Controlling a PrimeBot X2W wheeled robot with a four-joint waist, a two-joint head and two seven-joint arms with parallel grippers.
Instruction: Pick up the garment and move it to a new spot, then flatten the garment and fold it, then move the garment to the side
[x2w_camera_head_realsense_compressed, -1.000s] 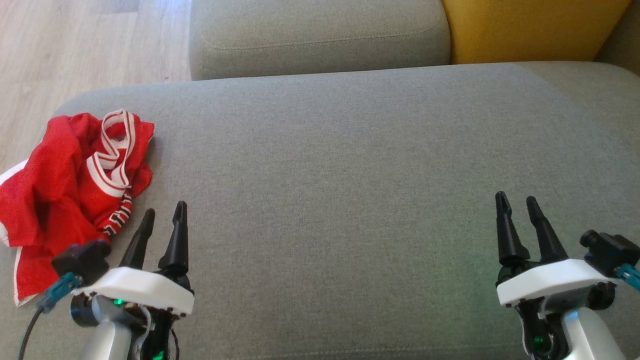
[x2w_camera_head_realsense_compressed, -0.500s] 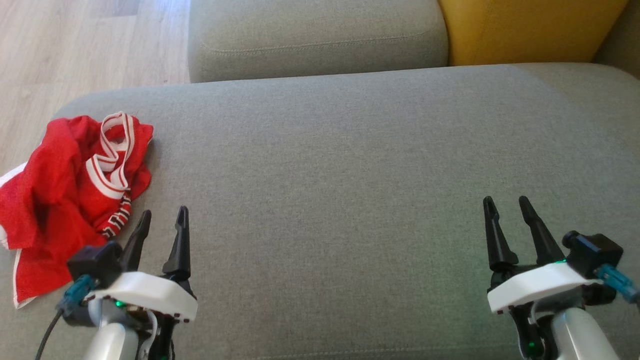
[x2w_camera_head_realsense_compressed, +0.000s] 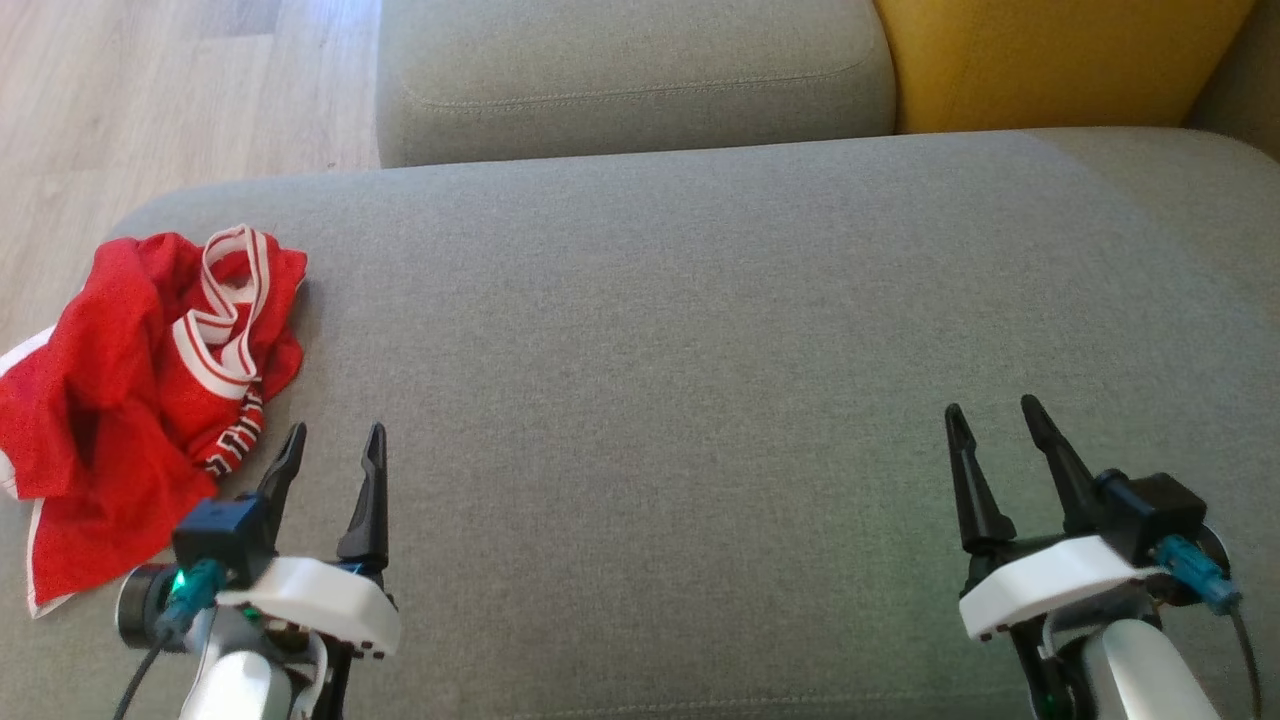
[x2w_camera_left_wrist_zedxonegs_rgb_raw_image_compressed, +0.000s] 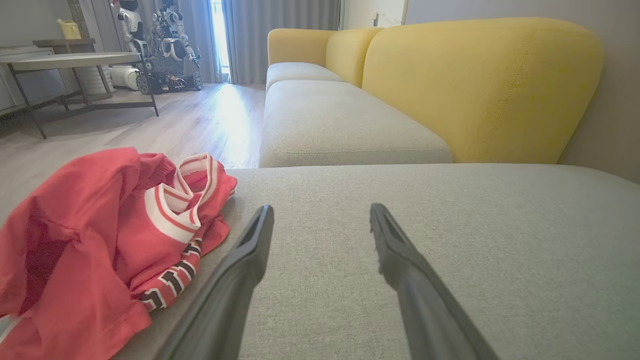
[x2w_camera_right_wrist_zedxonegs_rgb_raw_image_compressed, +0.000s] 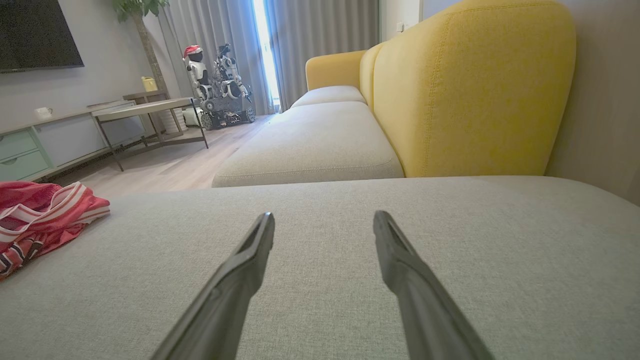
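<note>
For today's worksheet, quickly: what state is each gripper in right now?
Left gripper: open, holding nothing.
Right gripper: open, holding nothing.

The garment (x2w_camera_head_realsense_compressed: 100, 400) is red, with white-and-red striped trim and a black-and-white lettered band. The seat (x2w_camera_head_realsense_compressed: 700, 350) is plain grey-beige weave, the backrest (x2w_camera_head_realsense_compressed: 1050, 60) mustard yellow, the floor (x2w_camera_head_realsense_compressed: 150, 90) pale wood grain.
</note>
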